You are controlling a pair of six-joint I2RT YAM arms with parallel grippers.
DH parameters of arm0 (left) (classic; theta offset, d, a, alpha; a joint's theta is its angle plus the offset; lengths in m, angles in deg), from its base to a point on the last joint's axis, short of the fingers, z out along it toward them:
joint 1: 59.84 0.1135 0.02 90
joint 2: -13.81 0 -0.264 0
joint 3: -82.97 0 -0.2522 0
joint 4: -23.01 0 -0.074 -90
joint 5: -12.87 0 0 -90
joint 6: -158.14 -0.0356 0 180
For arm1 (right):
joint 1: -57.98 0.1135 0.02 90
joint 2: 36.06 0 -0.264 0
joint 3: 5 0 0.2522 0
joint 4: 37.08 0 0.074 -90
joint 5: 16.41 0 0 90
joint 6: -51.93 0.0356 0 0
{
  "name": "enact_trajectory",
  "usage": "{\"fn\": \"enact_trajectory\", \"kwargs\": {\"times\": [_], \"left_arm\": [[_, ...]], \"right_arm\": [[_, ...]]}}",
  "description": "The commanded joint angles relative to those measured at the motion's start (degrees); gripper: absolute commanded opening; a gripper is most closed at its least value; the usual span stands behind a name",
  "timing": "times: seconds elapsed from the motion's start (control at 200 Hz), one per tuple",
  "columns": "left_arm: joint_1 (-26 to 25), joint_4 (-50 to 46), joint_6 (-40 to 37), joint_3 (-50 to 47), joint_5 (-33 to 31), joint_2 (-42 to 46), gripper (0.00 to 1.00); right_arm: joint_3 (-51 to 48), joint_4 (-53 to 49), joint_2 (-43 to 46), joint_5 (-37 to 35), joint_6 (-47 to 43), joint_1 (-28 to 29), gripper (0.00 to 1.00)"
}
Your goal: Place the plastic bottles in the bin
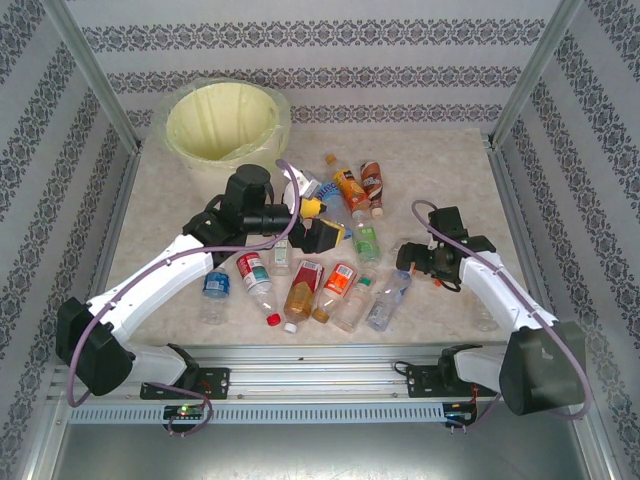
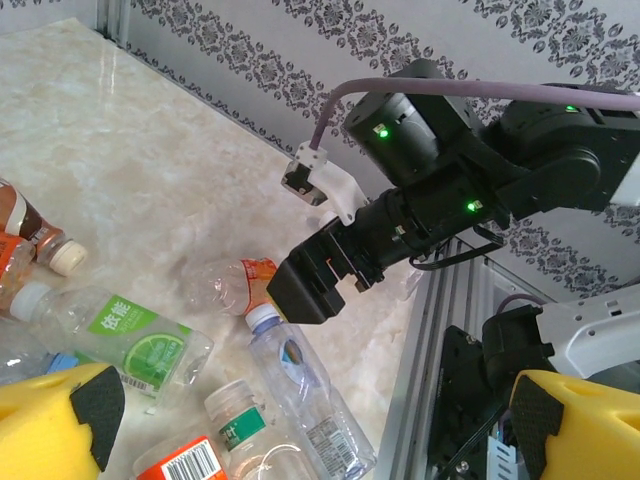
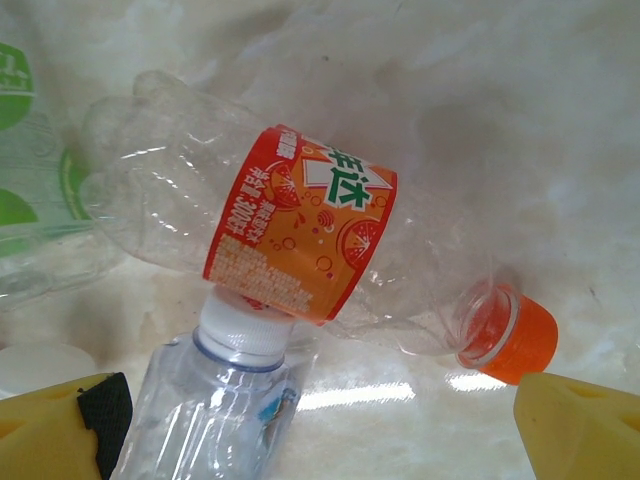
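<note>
Far-left rear: big round bin lined w/ pale yellow-green plastic bag (image 1: 222, 125), no bottles seen inside. L gripper (image 1: 322, 222) released, empty, above small clear plastic bottles (image 1: 303, 285) lying mid-table. R gripper (image 3: 320, 435) also wide, empty, close over clear orange-labelled bottle w/ orange cap (image 3: 300, 225), on its side, touching white-capped bottle (image 3: 240, 320).

- A white bin (image 1: 222, 120) with a pale liner stands at the far left corner of the table (image 1: 450, 160).
- Plastic bottles (image 1: 303, 288) lie scattered mid-table.
- Left gripper (image 1: 322, 222), jaws spread, hovers above them; right gripper (image 1: 410, 260) is beside the right-hand bottles.
</note>
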Motion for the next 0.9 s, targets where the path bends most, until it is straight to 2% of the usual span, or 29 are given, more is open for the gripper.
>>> {"fn": "enact_trajectory", "kwargs": {"times": [0.0, 0.355, 0.659, 0.899], "left_arm": [[-0.83, 2.87, -2.63, -1.47, 1.72, 1.42, 1.00], [-0.83, 2.51, -2.63, -3.23, 0.73, 3.17, 1.00], [-1.30, 2.72, -2.07, -3.39, 0.69, 2.66, 1.00], [-1.63, 1.88, -3.03, -3.18, -0.11, 2.78, 1.00]], "right_arm": [[1.50, 0.16, -2.41, -3.28, -1.06, 0.72, 0.98], [6.57, 0.92, -11.62, -5.63, -2.76, 2.14, 0.98], [10.88, 2.45, -19.00, -4.99, -2.73, 2.22, 0.98], [12.97, 3.82, -21.08, -7.20, -0.39, 1.56, 0.98]]}}
